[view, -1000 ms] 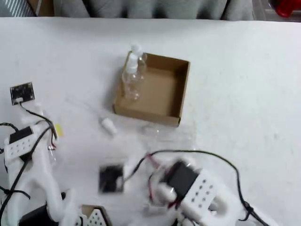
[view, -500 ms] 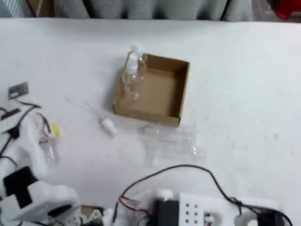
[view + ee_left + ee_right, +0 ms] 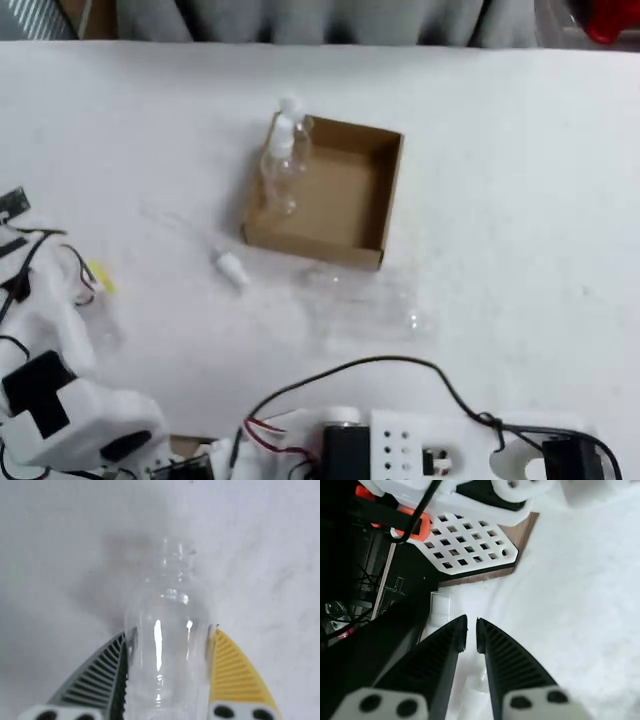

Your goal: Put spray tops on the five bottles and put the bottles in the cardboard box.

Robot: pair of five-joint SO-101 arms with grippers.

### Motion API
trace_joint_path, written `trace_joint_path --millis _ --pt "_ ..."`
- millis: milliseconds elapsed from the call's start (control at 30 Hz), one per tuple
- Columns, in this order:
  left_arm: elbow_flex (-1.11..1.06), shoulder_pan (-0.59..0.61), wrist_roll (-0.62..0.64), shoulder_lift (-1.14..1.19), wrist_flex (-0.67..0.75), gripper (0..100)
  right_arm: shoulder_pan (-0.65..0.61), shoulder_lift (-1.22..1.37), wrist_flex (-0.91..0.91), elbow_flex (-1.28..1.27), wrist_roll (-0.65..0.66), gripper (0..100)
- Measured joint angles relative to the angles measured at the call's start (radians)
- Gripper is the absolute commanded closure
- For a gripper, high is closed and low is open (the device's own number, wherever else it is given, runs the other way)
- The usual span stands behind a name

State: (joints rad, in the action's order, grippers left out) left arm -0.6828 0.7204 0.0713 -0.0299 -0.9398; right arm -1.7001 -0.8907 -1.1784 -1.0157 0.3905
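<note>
The left claw (image 3: pixel 168 633) is holding a clear bottle (image 3: pixel 170 595) by its fat part, with the grey finger (image 3: pixel 107 675) and the yellow finger (image 3: pixel 232 670) pressing on its two sides. The bottle is pointing straight away from the claw, and its open neck has no top on it. Seen from above, a loose spray top (image 3: pixel 231 267) is lying on the table to the right of that arm, near the front of the box (image 3: pixel 312 241). Two bottles (image 3: pixel 283 160) with tops are standing in the box's left corner. The right claw (image 3: pixel 471 629) is sitting low by the arm bases, nearly closed with only a thin gap and gripping nothing, so I think it is the one free to fetch the top.
</note>
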Motion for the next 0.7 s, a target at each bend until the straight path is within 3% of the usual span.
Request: trace_joint_path --millis 133,300,367,700 --pt "0.000 0.008 0.003 0.009 0.006 89 -0.006 0.143 0.049 0.000 0.002 87.8" --pt "0.000 0.011 0.003 0.009 0.014 89 -0.008 0.407 0.081 0.063 0.005 98.8" --pt "0.000 0.011 0.003 0.009 0.014 89 -0.008 0.471 0.072 0.095 0.002 97.1" --pt "0.000 0.011 0.003 0.009 0.015 89 -0.008 0.462 0.051 0.110 -0.002 98.3"
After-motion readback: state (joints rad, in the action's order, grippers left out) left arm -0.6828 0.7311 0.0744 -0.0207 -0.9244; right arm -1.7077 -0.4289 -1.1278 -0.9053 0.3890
